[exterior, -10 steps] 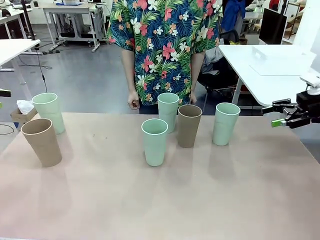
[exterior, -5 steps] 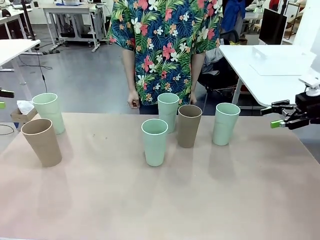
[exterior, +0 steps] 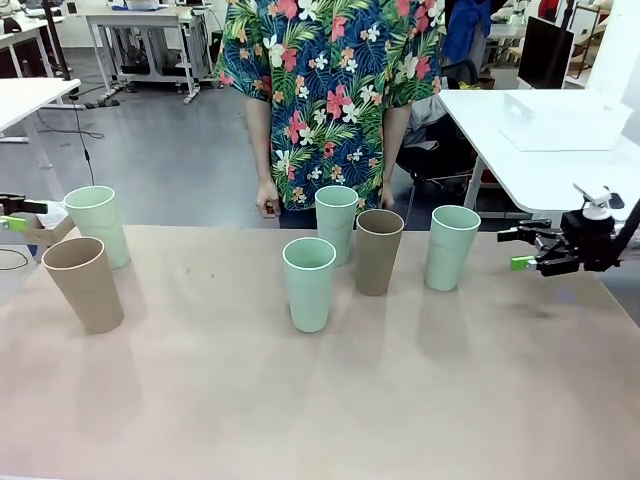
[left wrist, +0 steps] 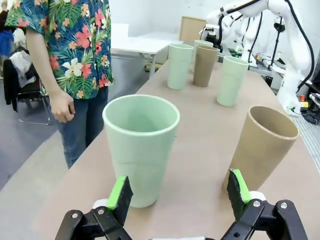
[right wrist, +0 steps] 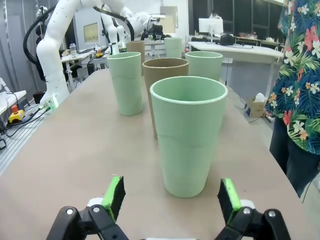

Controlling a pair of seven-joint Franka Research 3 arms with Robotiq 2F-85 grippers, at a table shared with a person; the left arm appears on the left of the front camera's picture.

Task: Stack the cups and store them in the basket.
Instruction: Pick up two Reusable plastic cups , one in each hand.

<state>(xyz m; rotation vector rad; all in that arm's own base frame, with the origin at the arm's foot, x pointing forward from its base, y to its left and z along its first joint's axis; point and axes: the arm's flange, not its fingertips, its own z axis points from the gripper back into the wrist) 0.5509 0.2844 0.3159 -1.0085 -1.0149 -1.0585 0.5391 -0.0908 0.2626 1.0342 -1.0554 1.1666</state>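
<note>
Cups [exterior: 309,285] upright across mid-frame. Right gripper [exterior: 521,250] at right edge, released, empty. Left gripper [exterior: 14,213] at left edge, likewise released, empty.

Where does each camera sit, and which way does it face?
Front view: between the arms, looking across the table at the person; left gripper and right gripper at the edges.
Left wrist view: on the left wrist, facing the leftmost mint cup; own open fingers below.
Right wrist view: on the right wrist, facing the rightmost mint cup; own open fingers below.
Shared: wrist views face each other; both show the person.
</note>
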